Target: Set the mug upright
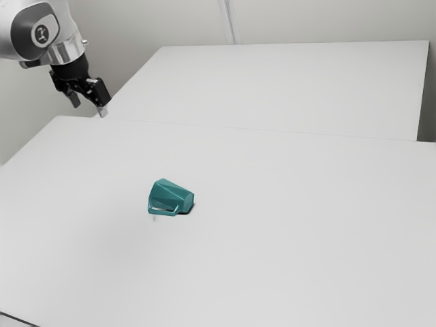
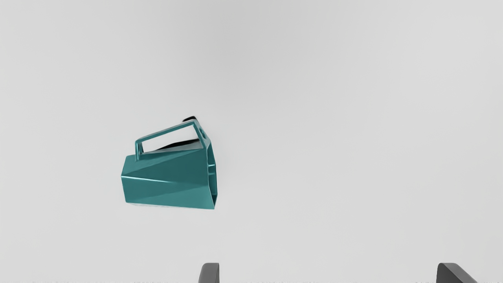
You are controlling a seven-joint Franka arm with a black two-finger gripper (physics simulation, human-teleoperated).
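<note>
Mug (image 1: 165, 195) lying on its side, teal and many-faceted, out on the white table (image 1: 286, 252); from where I stand, it is a little to the exterior view's left of the middle. Its base (image 1: 189, 202) faces the exterior view's right, and its mouth (image 2: 212, 177) is turned toward the other side, where the arm (image 1: 13, 27) comes in. The angular handle (image 2: 165, 131) sticks out sideways, on the side nearer to me. A dark shadow lies close against the mug. Up by the table's far corner, at the exterior view's left, hangs the black pincer (image 1: 88, 107), well apart from the mug, with its fingers (image 2: 210, 273) spread wide. Behind everything rises a pale wall (image 1: 136, 20).
</note>
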